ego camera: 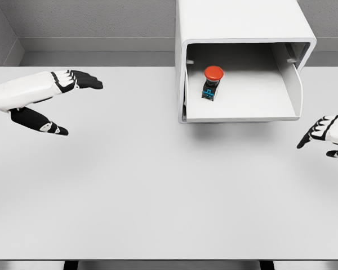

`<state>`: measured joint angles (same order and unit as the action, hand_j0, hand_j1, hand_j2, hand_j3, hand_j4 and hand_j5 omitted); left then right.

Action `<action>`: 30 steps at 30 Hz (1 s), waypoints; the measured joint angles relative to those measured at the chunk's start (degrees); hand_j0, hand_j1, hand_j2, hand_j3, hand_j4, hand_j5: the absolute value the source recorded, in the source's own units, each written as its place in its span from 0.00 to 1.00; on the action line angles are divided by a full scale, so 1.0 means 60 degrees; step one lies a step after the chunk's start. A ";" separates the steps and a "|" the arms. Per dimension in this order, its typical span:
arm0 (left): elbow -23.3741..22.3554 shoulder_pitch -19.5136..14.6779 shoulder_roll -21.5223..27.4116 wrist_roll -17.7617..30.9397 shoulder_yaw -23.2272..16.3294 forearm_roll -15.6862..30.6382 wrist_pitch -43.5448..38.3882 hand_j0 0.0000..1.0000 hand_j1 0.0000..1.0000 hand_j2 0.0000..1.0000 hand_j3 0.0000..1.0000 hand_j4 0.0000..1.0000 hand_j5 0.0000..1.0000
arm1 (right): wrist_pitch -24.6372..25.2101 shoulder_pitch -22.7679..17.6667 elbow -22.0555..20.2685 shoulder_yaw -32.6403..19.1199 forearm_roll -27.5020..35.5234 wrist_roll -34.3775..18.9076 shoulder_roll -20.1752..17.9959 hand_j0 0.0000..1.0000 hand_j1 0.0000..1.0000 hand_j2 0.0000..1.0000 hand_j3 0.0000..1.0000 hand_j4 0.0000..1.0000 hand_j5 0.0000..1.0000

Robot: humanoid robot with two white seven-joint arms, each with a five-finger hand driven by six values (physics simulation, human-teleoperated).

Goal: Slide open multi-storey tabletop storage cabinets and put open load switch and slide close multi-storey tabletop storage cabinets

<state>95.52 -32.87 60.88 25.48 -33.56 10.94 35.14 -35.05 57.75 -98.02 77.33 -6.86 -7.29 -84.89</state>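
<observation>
A white tabletop storage cabinet [242, 22] stands at the back of the table, right of centre. Its drawer [242, 112] is slid out toward me. Inside the drawer, at its left, lies the load switch [212, 82], with a red round button and a dark body with blue parts. My left hand [62, 104] hovers over the table's left side, far from the drawer, fingers spread and holding nothing. My right hand [321, 138] shows at the right edge, just below and right of the drawer front, fingers relaxed and empty.
The grey table [158, 191] spreads wide in front of the cabinet. Grey walls close the back and the left corner. The table's front edge runs along the bottom of the view.
</observation>
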 measured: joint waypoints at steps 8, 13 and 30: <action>0.0000 0.0044 0.0020 -0.0049 -0.0020 0.0010 -0.0001 1.00 1.00 1.00 1.00 1.00 1.00 | 0.0000 0.0032 -0.0059 0.0103 0.0002 0.0044 0.0531 0.60 0.60 0.60 0.60 0.60 0.60; -0.0012 0.0073 0.0022 -0.0052 -0.0024 0.0016 0.0000 1.00 1.00 1.00 1.00 1.00 1.00 | 0.0000 0.0073 -0.0086 0.0132 0.0001 0.0065 0.0909 0.60 0.60 0.60 0.60 0.60 0.60; -0.0023 0.0088 0.0025 -0.0050 -0.0053 0.0035 -0.0001 1.00 1.00 1.00 1.00 1.00 1.00 | 0.0000 0.0131 -0.0033 0.0089 0.0014 0.0024 0.1186 0.60 0.60 0.60 0.60 0.60 0.60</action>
<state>95.39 -32.34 61.03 25.18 -33.88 11.15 35.13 -35.05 58.54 -98.22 77.86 -6.77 -7.15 -77.78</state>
